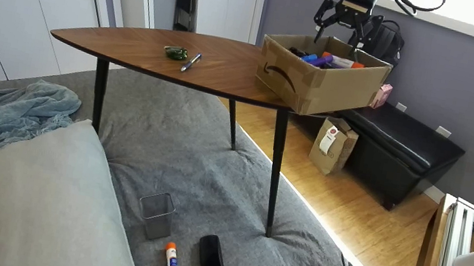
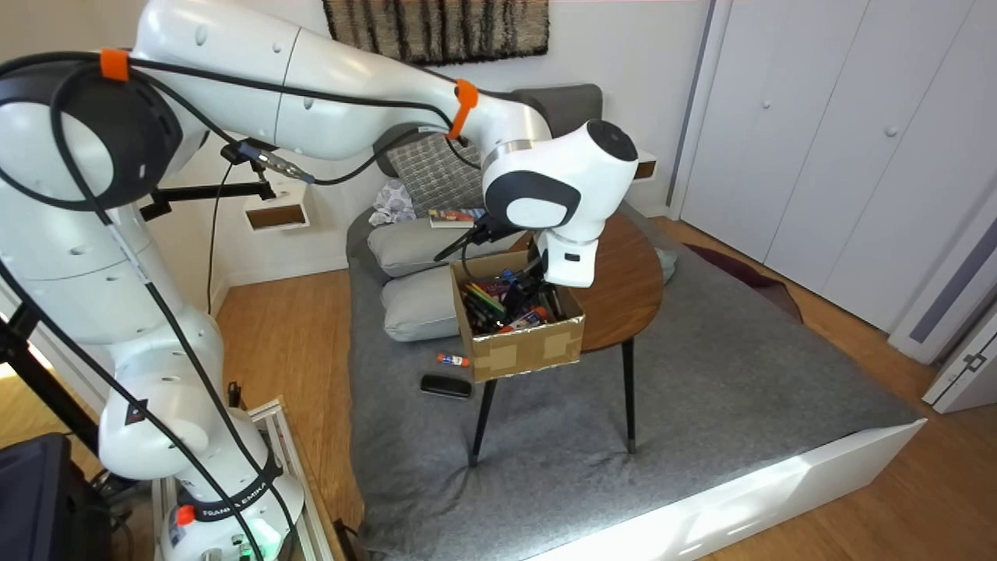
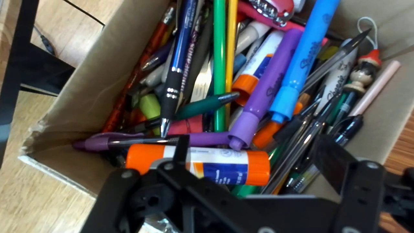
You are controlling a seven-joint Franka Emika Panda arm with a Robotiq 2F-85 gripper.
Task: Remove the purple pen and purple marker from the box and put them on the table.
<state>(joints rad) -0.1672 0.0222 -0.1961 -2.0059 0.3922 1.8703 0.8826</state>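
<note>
The box is an open cardboard carton full of pens and markers, standing at the edge of the brown table; the box and table also show in an exterior view. The purple marker lies slanted on top of the pile, beside a blue marker. A purple-capped pen with a clear barrel lies near the box wall; the gripper's left finger covers part of it. My gripper is open and empty, its fingers above an orange-and-white glue stick. In an exterior view the gripper reaches into the box top.
A green glass object and a blue-silver pen lie on the table. On the bed below are a mesh cup, a glue stick and a black case. The box walls rise around the fingers.
</note>
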